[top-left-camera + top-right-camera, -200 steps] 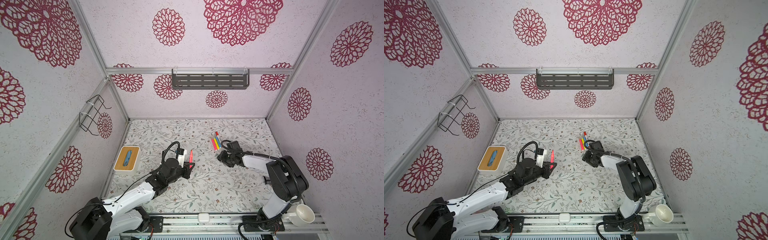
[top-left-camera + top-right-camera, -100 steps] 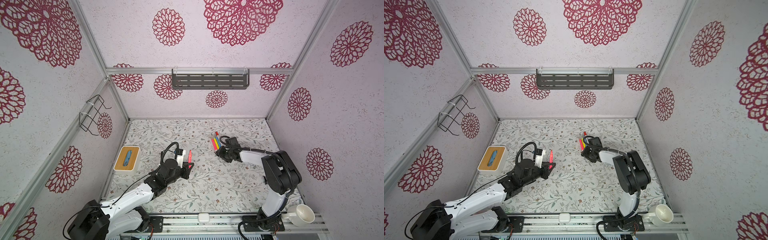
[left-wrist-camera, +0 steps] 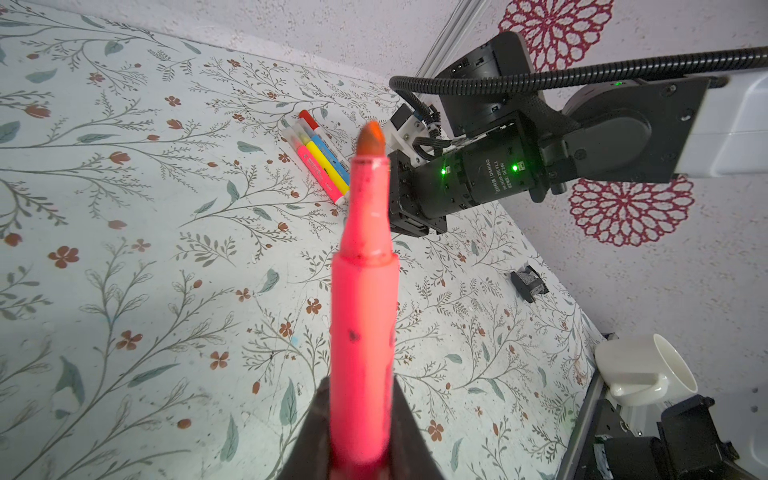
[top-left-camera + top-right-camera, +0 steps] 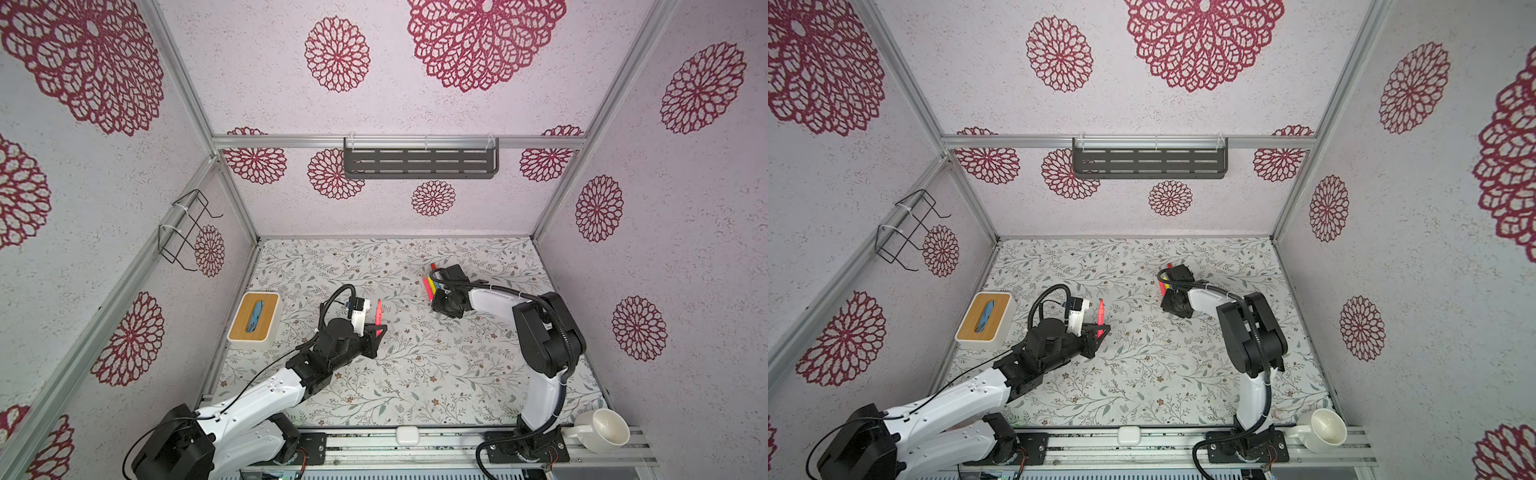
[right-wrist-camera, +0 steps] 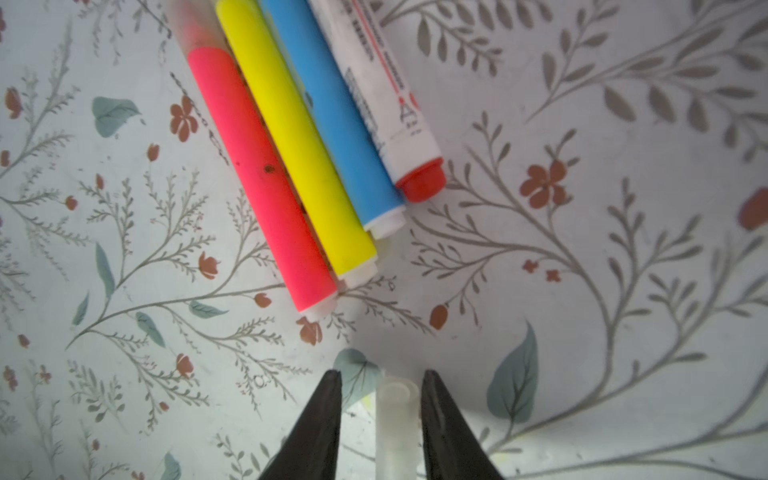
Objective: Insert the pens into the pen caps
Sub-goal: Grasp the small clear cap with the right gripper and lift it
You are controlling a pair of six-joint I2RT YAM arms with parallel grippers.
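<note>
Left hand clamped on an uncapped pink pen; right hand straddling a clear cap.

My left hand [image 3: 359, 386] is closed tight on the lower barrel of a slim pink-red plastic marker pen [image 3: 361, 291]. The pen stands up out of the fingers, its bare orange-tinted tip pointing away from the hand, above the floral-printed worktop [image 3: 124, 249]. My right hand [image 5: 381, 374] sits low over the worktop, part open, with a short translucent whitish plastic cap [image 5: 397, 424] between its fingers. One finger touches the cap and the other stands off with a gap. Just ahead of those fingertips four more pens lie side by side, touching: a pink-red barrel [image 5: 257, 174], a yellow barrel [image 5: 295, 145], a blue barrel [image 5: 332, 116] and a white barrel with a red end [image 5: 374, 83]. In both top views the hands are well apart.
</note>
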